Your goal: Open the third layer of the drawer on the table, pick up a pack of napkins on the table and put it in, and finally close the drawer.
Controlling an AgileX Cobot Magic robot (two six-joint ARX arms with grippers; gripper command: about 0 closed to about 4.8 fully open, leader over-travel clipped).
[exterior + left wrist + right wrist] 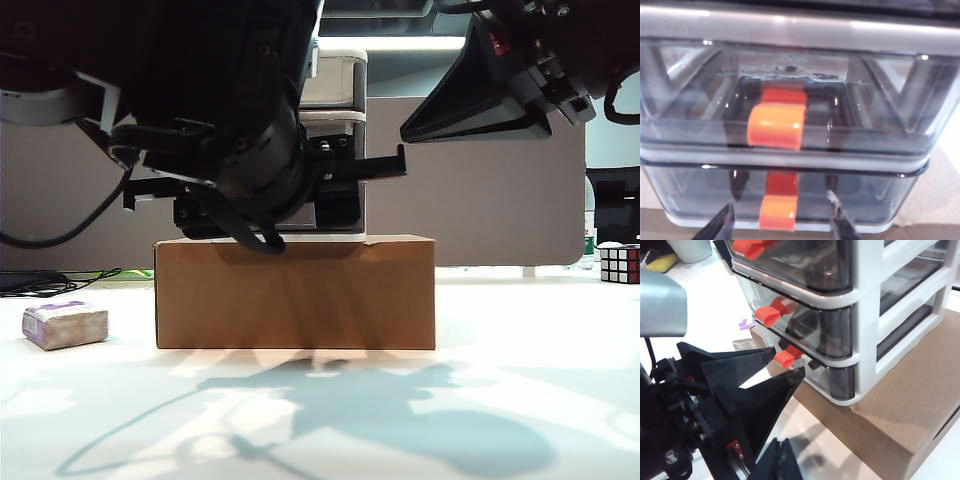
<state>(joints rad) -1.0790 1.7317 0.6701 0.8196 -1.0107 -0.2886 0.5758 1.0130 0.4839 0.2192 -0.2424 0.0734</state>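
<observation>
Third layer (pixel 785 200): lowest smoky grey drawer of the drawer (pixel 860 315), shut in its white frame, red-orange handle (pixel 777 212) facing me. The unit stands on a brown cardboard box (pixel 295 292) on the table (pixel 500 400).

My left gripper (pixel 780 222): fingers apart, one fingertip on each side of that lowest handle, holding nothing.

My right gripper (pixel 785 405): raised beside the unit, off to the right in the exterior view; fingers meet at the tips, empty.

Pack of napkins (pixel 65 324): flat on the table, left of the box, well apart from both grippers.

Rubik's cube (pixel 619 263): far right table edge.
</observation>
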